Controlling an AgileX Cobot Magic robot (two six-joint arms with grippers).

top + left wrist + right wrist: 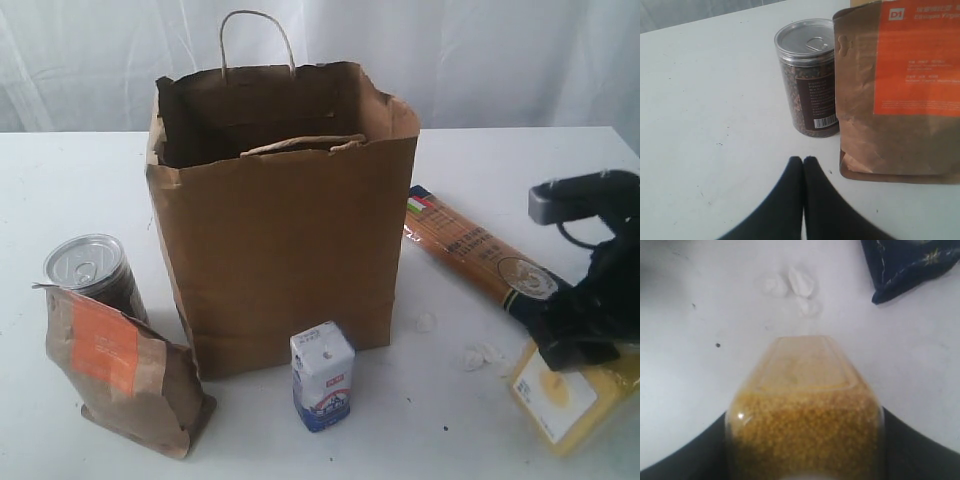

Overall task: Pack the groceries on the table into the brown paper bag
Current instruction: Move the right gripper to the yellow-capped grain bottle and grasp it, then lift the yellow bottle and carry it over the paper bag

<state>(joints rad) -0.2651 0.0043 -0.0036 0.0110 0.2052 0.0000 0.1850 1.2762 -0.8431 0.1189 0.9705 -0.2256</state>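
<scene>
Nearest, at 7 o'clock of the brown paper bag [285, 240], stands the small kraft pouch [115, 370], with the silver-topped can [88, 268] just behind it. The left end effector [803, 161], fingers pressed together and empty, points at them over the white surface [60, 180]. At 6 o'clock stands the small carton [322, 378]. At 4 o'clock the right end effector [570, 345] clamps the yellow jar [570, 395], which is held up off the table. The spaghetti packet [470, 245] lies at 3 o'clock, beside the upright, open bag

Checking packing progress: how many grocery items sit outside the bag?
5, by the exterior view: can and pouch left of the bag, carton in front, spaghetti packet and yellow jar to its right. The bag's inside is mostly hidden.
</scene>
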